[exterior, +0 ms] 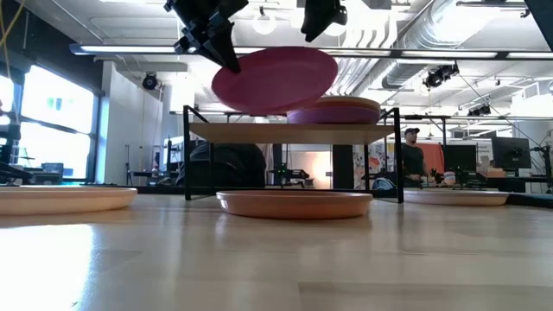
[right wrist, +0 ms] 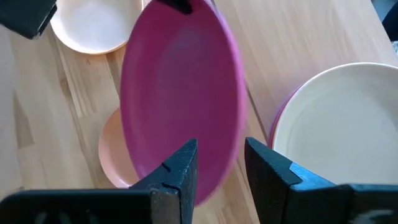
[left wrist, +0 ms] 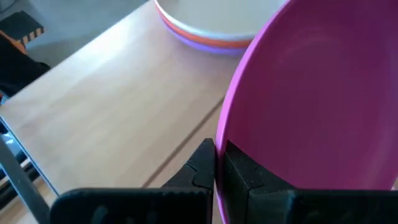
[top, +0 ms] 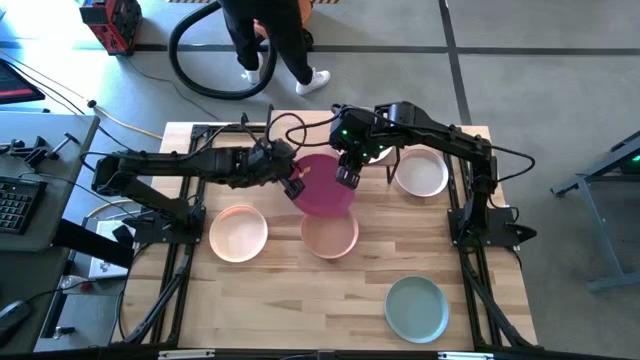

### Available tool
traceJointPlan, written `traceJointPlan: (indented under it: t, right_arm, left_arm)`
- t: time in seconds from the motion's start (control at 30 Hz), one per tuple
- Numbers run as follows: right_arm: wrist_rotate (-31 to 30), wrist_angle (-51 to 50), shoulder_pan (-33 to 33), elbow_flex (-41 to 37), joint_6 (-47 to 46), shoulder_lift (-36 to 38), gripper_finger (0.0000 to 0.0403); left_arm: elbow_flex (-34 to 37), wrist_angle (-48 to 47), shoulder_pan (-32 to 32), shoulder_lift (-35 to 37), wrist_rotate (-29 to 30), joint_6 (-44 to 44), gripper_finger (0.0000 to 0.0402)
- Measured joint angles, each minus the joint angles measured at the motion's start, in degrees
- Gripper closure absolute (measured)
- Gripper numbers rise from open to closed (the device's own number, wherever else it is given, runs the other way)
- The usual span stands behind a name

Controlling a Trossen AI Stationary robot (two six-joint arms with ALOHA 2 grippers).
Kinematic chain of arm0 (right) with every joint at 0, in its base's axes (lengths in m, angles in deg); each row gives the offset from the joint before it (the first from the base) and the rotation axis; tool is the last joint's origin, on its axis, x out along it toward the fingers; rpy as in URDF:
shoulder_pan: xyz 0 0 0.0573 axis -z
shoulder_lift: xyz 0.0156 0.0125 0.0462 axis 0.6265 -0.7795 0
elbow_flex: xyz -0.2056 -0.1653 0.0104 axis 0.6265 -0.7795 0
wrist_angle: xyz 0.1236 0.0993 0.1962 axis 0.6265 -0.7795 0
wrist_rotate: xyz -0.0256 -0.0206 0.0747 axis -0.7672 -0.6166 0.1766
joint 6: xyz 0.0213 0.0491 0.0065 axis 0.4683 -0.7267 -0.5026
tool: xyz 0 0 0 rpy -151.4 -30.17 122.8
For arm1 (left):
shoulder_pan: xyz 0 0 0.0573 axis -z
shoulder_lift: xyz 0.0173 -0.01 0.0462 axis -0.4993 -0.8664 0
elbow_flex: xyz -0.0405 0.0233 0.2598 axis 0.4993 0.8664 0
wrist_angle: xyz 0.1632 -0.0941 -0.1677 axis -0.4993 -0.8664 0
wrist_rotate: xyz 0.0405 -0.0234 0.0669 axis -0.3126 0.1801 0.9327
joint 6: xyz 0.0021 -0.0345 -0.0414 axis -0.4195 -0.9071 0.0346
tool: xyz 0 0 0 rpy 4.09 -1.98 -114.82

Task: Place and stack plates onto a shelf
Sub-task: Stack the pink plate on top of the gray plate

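Left gripper pinches my round magenta plate's nine o'clock rim; spread right gripper waits at three o'clock.

We note two dark, near-black jointed arms, left arm and right arm, on black frame bases. Black cables loop over both. A green light glows on the right one. The fingers are matte black, blocky and angular.
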Motion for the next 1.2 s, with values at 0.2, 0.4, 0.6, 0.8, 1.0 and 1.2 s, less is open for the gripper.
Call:
traceJointPlan:
  t: [0.2, 0.4, 0.6, 0.8, 1.0, 1.2]
  right_arm:
    - [-0.61, -0.1, 0.02, 0.02, -0.07, 0.02, 0.0293]
    - [-4.89, -1.31, 0.33, 0.02, -0.22, 0.05, 0.0293]
    - [-5.16, -1.33, 1.17, 0.02, -0.22, 0.05, 0.0293]
    - [-5.42, -1.22, 1.49, 0.02, -0.2, 0.02, 0.0293]
    - [-5.49, -1.55, 1.49, 3.21, -0.02, -0.04, 0.0293]
    - [-5.53, -1.82, 1.51, 6.42, -0.76, 0.09, 0.0293]
  left_arm:
    - [-2.69, -0.02, -1.03, 0.0, -0.23, 2.4, 0.0401]
    - [-4.9, 0.37, -1.09, -0.04, 0.37, 3.85, 0.0401]
    - [-5.44, 0.72, -1.48, -0.04, 0.82, 4.25, 0.0401]
    - [-5.44, 0.5, -2.97, -0.04, -1.0, 4.27, 0.0401]
    - [-5.48, 0.36, -3.72, -0.02, -1.13, 4.79, 0.0401]
    - [-5.48, 0.35, -3.73, -0.02, -0.92, 4.82, 0.0401]
